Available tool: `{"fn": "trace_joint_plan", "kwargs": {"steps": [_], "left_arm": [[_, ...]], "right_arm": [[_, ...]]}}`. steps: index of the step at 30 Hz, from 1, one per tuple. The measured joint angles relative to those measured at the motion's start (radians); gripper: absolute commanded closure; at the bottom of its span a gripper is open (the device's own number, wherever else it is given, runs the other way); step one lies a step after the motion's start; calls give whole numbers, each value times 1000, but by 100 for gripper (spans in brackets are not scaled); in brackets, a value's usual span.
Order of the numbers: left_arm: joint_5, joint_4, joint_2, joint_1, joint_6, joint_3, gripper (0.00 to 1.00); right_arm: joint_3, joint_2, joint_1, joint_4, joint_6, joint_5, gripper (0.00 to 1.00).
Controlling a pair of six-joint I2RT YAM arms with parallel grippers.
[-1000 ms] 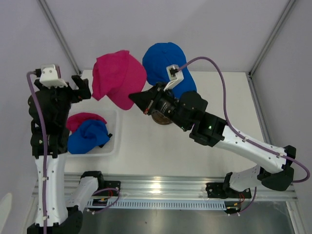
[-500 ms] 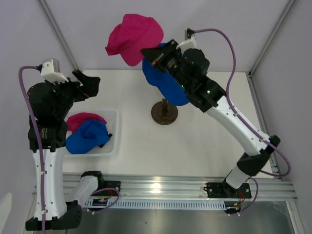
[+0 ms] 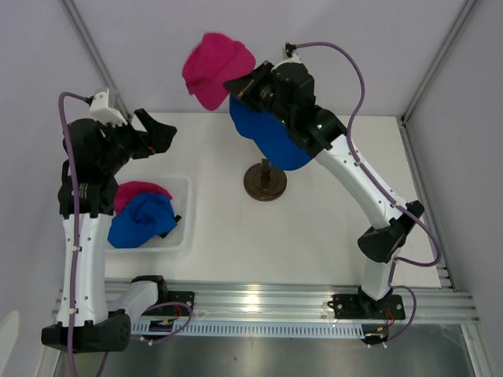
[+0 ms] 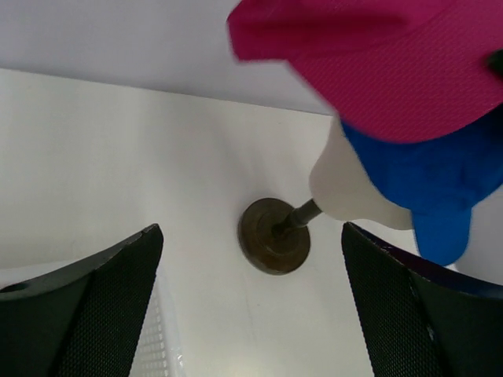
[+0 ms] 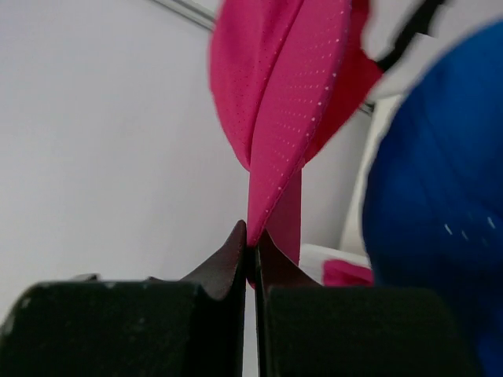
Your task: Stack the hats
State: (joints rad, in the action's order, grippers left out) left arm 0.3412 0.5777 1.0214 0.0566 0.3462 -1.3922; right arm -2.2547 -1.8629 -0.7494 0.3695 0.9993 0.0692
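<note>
My right gripper (image 3: 233, 83) is shut on the edge of a magenta pink cap (image 3: 215, 68) and holds it high, up and to the left of a blue cap (image 3: 271, 137) that sits on the mannequin head. In the right wrist view the jaws (image 5: 252, 245) pinch the pink fabric (image 5: 283, 102), with the blue cap (image 5: 440, 204) at the right. My left gripper (image 3: 157, 129) is open and empty, raised left of the stand; its view shows the pink cap (image 4: 377, 63) over the blue cap (image 4: 440, 181). Another pink cap (image 3: 135, 192) and blue cap (image 3: 143, 221) lie in the basket.
The white plastic basket (image 3: 184, 236) stands at the left of the table. The cream mannequin head (image 4: 346, 184) stands on a dark round base (image 3: 264, 183) mid-table. Grey walls with metal struts close in the back and sides.
My right arm has moved the pink cap about level toward the back, still up and left of the head. My left gripper has sunk a little and swung right toward the stand.
</note>
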Motion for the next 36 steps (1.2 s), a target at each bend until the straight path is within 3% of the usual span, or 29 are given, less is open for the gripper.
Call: {"fn": "trace_joint_plan", "kwargs": {"steps": [2, 5, 12, 20, 27, 31, 36], "left_arm": [[48, -31, -2, 0, 24, 8, 10], [135, -155, -32, -11, 99, 97, 10], [123, -332, -128, -49, 313, 328, 13], [-96, -440, -210, -142, 427, 409, 17], [-370, -671, -190, -242, 462, 492, 18], [-453, -796, -105, -244, 431, 500, 17], [-515, -964, -43, -245, 287, 513, 16]], "right_arm": [[43, 16, -26, 24, -10, 50, 100], [62, 29, -66, 10, 10, 71, 100], [261, 146, -100, -209, 138, 109, 100], [263, 142, -149, -322, 184, 163, 100], [296, 137, -188, -352, 228, 171, 100], [306, 136, -198, -352, 228, 179, 100], [333, 137, -198, -369, 230, 186, 100]]}}
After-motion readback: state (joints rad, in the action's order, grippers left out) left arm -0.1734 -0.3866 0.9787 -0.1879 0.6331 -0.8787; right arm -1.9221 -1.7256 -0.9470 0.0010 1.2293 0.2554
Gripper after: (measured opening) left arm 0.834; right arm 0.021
